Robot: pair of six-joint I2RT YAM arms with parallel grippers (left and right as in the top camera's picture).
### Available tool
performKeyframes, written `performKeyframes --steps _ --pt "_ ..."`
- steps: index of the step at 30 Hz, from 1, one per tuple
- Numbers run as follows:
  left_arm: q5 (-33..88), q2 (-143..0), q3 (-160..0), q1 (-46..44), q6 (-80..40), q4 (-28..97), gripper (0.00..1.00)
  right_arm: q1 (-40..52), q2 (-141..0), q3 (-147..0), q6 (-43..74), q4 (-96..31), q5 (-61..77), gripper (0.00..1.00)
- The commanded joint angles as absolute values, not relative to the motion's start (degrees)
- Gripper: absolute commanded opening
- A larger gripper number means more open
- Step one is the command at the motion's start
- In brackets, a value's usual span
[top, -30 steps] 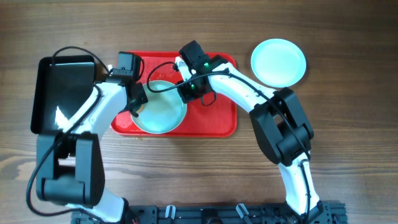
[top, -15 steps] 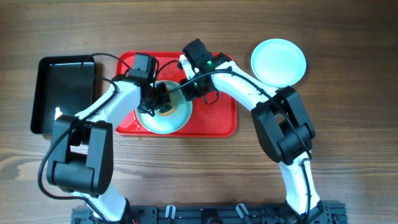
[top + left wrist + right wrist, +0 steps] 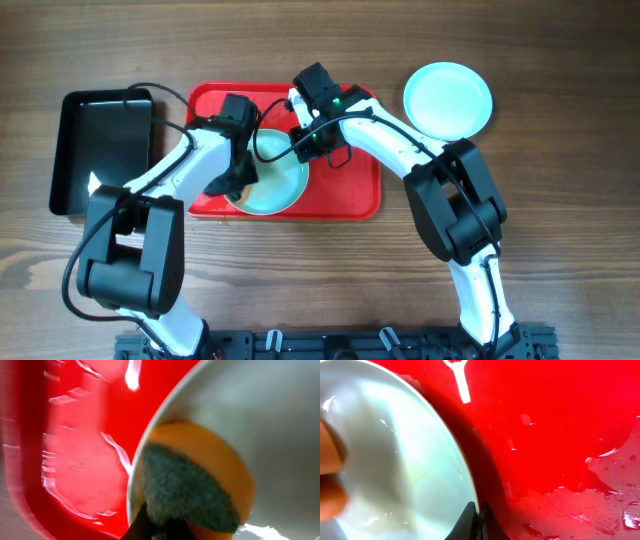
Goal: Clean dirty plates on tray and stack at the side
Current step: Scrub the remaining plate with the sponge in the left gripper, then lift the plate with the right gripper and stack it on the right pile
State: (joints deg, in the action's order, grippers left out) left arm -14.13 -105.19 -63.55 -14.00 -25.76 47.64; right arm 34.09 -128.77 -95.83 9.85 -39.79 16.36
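left gripper (image 3: 238, 180) — clamped on sponge (image 3: 195, 485); has slid from plate centre to the rim nearest it. plate (image 3: 285, 182) — beneath it, on tray (image 3: 350, 195), far rim pinched by right gripper (image 3: 300, 145). wiping seemingly near done; stacking pending.

The left arm (image 3: 180, 165) and right arm (image 3: 385, 140) have white links, black joints and thin black cables.

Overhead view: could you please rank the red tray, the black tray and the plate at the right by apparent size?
1. red tray, largest
2. black tray
3. plate at the right, clearly smallest
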Motion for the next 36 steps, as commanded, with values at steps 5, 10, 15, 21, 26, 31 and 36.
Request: performKeyframes --steps 5,10,15,21,26,31,36 --pt "-38.3 -106.0 -68.6 -13.7 -28.0 51.7 0.04 33.8 -130.8 -95.9 11.2 -40.1 13.7 0.05" --pt "-38.0 -103.6 -73.8 -13.7 -28.0 51.7 0.04 33.8 -130.8 -95.9 12.8 -39.4 13.3 0.04" --pt "-27.6 -101.6 -74.3 -13.6 -28.1 51.6 0.04 33.7 -130.1 -96.6 15.7 -38.0 13.6 0.04" --pt "-17.8 -102.1 -72.5 -13.6 -28.1 51.1 0.04 33.5 -124.9 -104.7 12.7 -47.3 1.4 0.04" --pt "-17.3 -102.1 -72.2 -12.3 -28.1 51.4 0.04 33.5 -121.7 -112.0 7.2 -57.7 -15.9 0.04" --pt "-14.5 -102.1 -72.2 -11.3 -28.1 51.5 0.04 33.5 -119.7 -114.4 4.0 -63.1 -30.0 0.04" --pt "-14.8 -102.1 -72.2 -11.2 -28.1 51.7 0.04 34.5 -117.3 -114.4 3.9 -65.1 -38.6 0.04"
